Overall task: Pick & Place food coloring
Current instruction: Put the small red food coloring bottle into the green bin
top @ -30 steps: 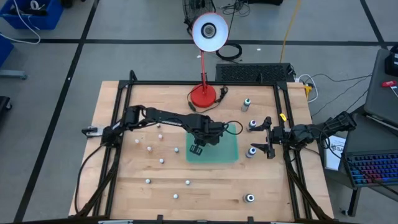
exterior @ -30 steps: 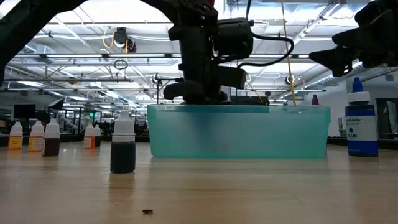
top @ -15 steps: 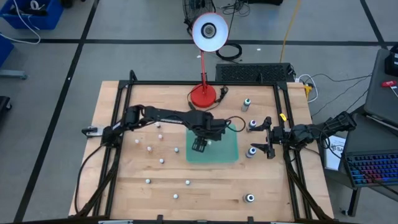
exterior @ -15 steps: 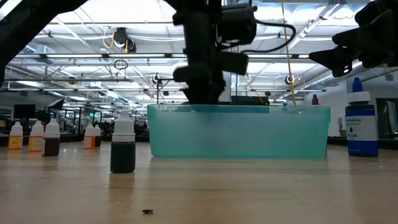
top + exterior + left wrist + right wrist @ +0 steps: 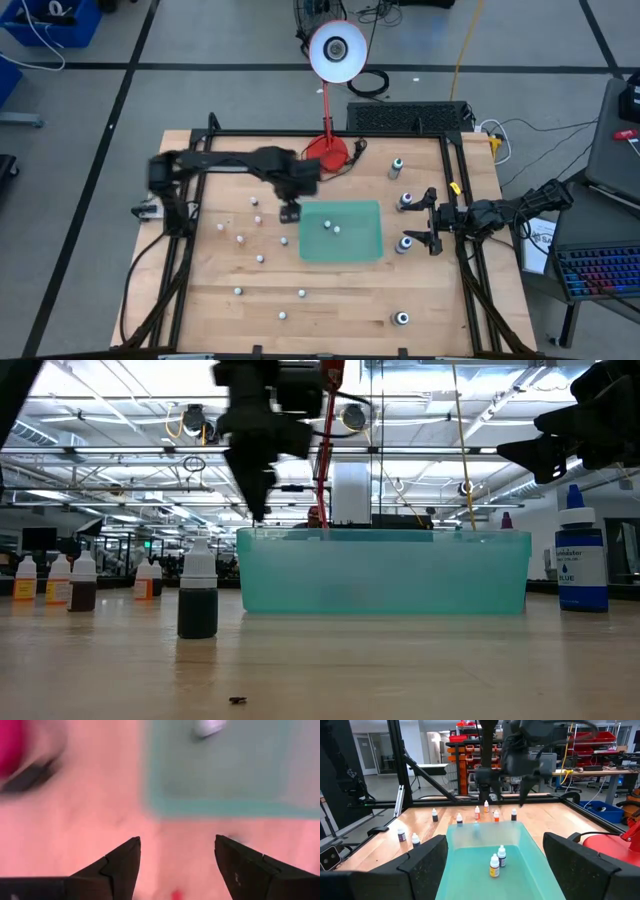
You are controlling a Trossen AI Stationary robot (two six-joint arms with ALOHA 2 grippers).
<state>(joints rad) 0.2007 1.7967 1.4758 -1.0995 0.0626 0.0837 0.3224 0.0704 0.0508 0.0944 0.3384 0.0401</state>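
Observation:
The food coloring is a scatter of small white-capped bottles (image 5: 260, 258) on the wooden table, with slightly larger dark-capped bottles (image 5: 406, 201) toward the right. Two small bottles (image 5: 494, 865) stand upright inside the teal tray (image 5: 360, 250). My left gripper (image 5: 290, 212) hangs open above the table just off the tray's far left corner, with nothing between its fingers (image 5: 122, 865). It also appears in the low view, where my left gripper (image 5: 260, 510) is raised above the tray's rim. My right gripper (image 5: 432, 226) waits open at the tray's right side, off the table surface.
A red-based desk lamp (image 5: 326, 152) stands at the far edge behind the tray. A dark bottle (image 5: 197, 600) stands near the front, and a blue-labelled bottle (image 5: 580, 560) stands to the right. A black frame (image 5: 300, 133) borders the table. Bare wood lies in front of the tray.
My left gripper has opened inside the tray and let go of a small bottle, which now stands there beside another. It has then risen and swung toward the table's left and far edges, clear of the tray.

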